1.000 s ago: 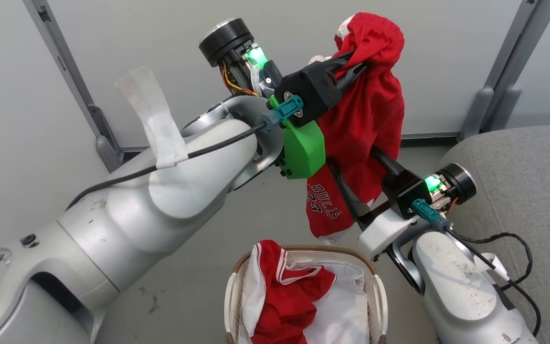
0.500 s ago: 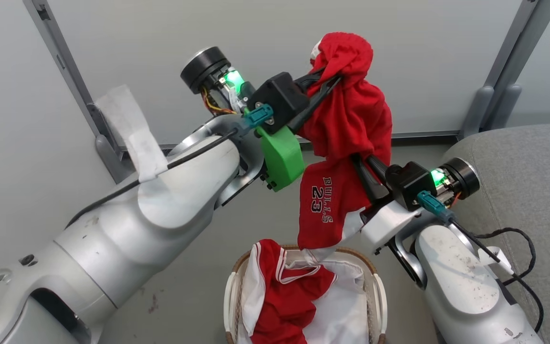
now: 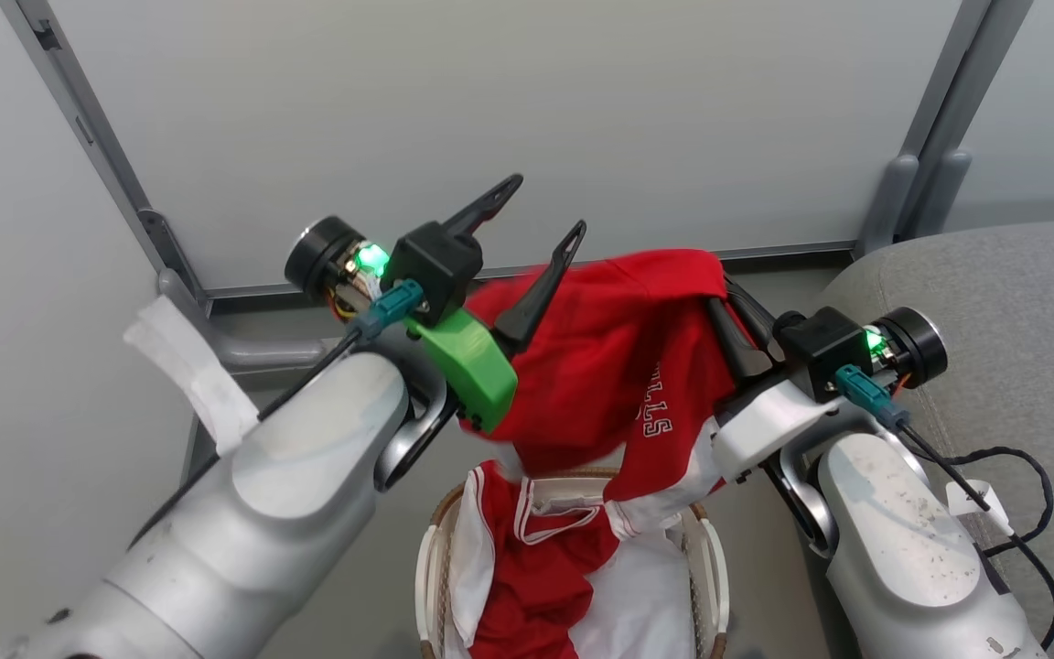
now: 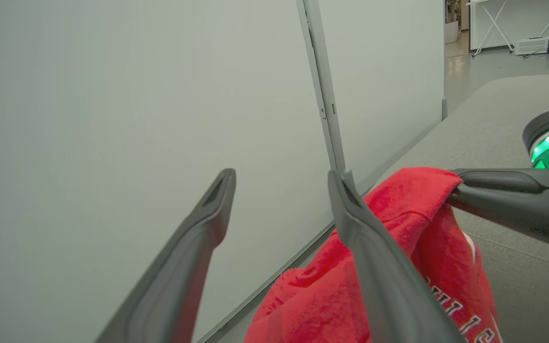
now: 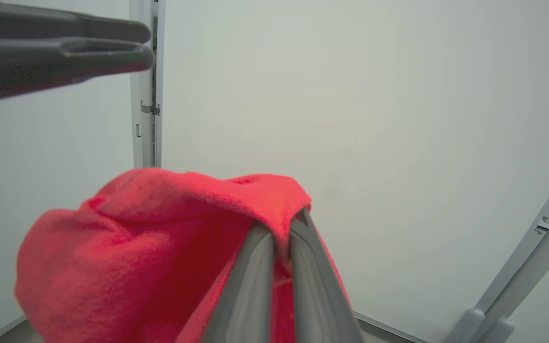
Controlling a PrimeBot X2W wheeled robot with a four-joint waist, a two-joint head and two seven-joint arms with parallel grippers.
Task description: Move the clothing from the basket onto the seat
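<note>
right wrist view: tapered fingers (image 5: 250, 281) pinch fuzzy red clothing (image 5: 136, 238).

Basket (image 3: 424, 586) near end cut off by head view's bottom edge; garment (image 3: 600, 366) lettering partly lost in a fold.

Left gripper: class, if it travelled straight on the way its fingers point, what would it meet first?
The left gripper would probably meet the wall; nothing lies between, though depth is unclear.

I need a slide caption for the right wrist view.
Right gripper, jaws shut on the clothing, before a pale wall.
</note>
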